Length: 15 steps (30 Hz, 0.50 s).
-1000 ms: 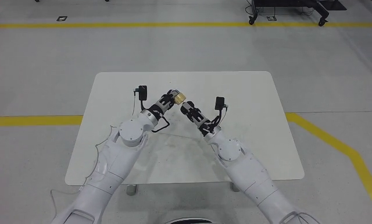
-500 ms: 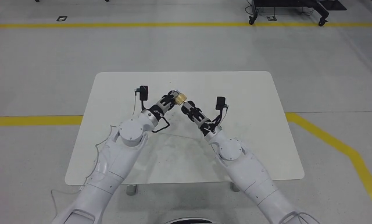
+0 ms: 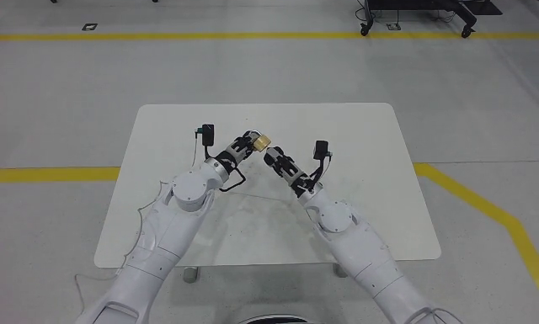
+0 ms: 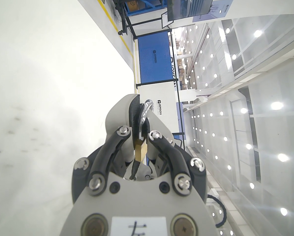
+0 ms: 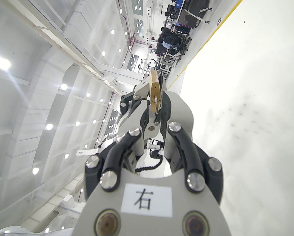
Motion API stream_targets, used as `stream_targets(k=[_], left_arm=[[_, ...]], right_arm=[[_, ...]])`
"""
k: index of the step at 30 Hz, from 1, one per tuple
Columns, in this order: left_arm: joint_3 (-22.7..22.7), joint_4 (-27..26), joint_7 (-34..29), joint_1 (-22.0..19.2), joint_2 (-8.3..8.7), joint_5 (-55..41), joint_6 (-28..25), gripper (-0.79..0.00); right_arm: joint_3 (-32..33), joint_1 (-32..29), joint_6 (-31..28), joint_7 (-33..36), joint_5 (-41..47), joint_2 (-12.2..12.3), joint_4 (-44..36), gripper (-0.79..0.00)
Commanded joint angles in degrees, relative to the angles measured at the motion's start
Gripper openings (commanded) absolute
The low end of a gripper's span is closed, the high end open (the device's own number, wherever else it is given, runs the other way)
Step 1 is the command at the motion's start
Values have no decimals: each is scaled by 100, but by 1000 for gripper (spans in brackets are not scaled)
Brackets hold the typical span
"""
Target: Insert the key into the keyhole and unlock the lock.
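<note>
Gripping the brass lock [image 3: 263,140], the left pincer [image 4: 142,116] faces the right pincer [image 5: 158,99], partly open at the key [image 5: 156,106].

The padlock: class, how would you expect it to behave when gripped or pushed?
Probably rigid and heavy for its size: the padlock looks like solid brass. Its smooth, shiny faces could slip in the left hand if the key pushes on it.

Bright overhead lighting; ceiling lamps flare; wrist views distort.
</note>
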Motion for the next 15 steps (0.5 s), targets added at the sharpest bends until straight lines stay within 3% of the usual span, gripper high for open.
stream_targets(k=[1, 4, 6, 15], left_arm=[[-25, 10, -14, -2, -5, -63, -2, -785], [-47, 25, -23, -3, -11, -92, -4, -785], [-40, 25, -25, -2, -17, -66, -13, -785], [-31, 16, -70, 8, -33, 24, -77, -785]], right_arm=[[24, -14, -19, 17, 17, 2, -4, -693], [57, -57, -84, 51, 61, 6, -14, -717], [81, -61, -112, 105, 107, 8, 0, -785], [74, 30, -50, 199, 121, -12, 64, -785]])
